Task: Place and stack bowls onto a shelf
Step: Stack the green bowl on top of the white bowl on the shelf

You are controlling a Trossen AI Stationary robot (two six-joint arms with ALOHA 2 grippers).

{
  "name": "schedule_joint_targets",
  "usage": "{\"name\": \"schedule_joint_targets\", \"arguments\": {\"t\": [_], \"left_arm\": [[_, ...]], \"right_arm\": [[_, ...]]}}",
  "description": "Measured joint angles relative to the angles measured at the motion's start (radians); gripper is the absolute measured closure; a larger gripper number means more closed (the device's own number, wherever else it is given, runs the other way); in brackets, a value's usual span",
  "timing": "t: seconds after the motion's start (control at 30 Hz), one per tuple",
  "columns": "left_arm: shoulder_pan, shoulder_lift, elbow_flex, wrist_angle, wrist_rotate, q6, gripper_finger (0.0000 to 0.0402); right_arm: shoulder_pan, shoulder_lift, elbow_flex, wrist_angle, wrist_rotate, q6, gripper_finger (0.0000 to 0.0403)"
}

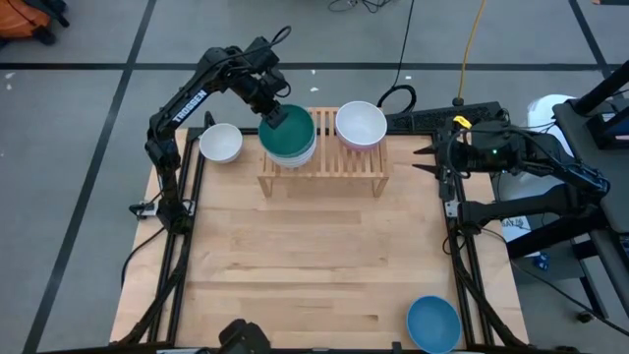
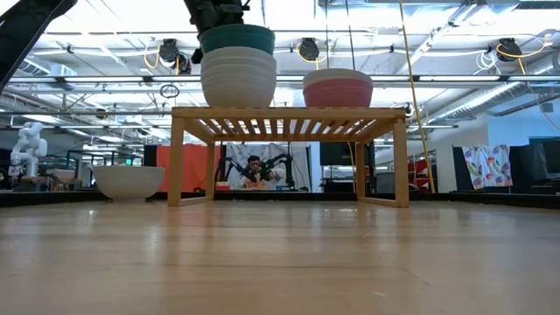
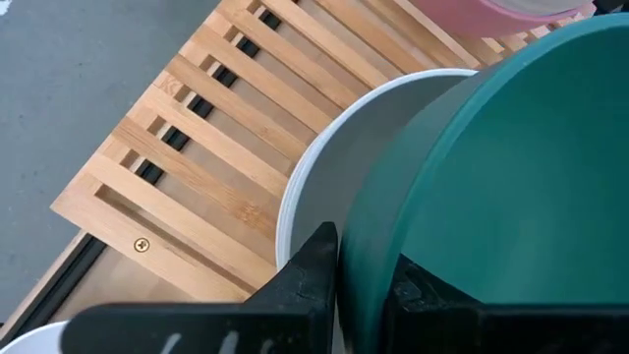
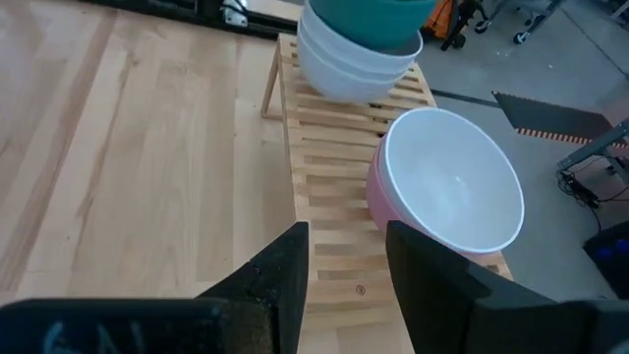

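From above, the left gripper [image 1: 272, 111] pinches the teal bowl's [image 1: 290, 131] rim atop white bowls on the shelf [image 1: 324, 165]; the right gripper [image 1: 425, 159] waits beside the shelf, fingers partly open; the low view shows the pink bowl [image 2: 338, 90], seemingly nesting a white one, beside the stack [image 2: 238, 77]; the left wrist view confirms the grip.

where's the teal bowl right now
In the high view the teal bowl sits on top of the white bowls stacked at the left end of the shelf, its rim pinched by the left gripper.
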Motion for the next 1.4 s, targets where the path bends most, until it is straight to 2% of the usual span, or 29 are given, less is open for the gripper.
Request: {"name": "schedule_joint_targets", "arguments": {"t": [0.73, 1.1, 1.4], "left_arm": [[0.006, 0.000, 0.000, 0.032, -0.036, 0.017, 0.0375], [0.005, 0.000, 0.000, 0.044, -0.036, -0.027, 0.0318], [0.005, 0.000, 0.000, 0.047, -0.036, -0.049, 0.0314]], "right_arm": [[0.000, 0.000, 0.000, 0.031, 0.000, -0.004, 0.0271], [0.000, 0.000, 0.000, 0.031, 0.000, -0.004, 0.0271], [0.000, 0.000, 0.000, 0.031, 0.000, -0.023, 0.0271]]}}
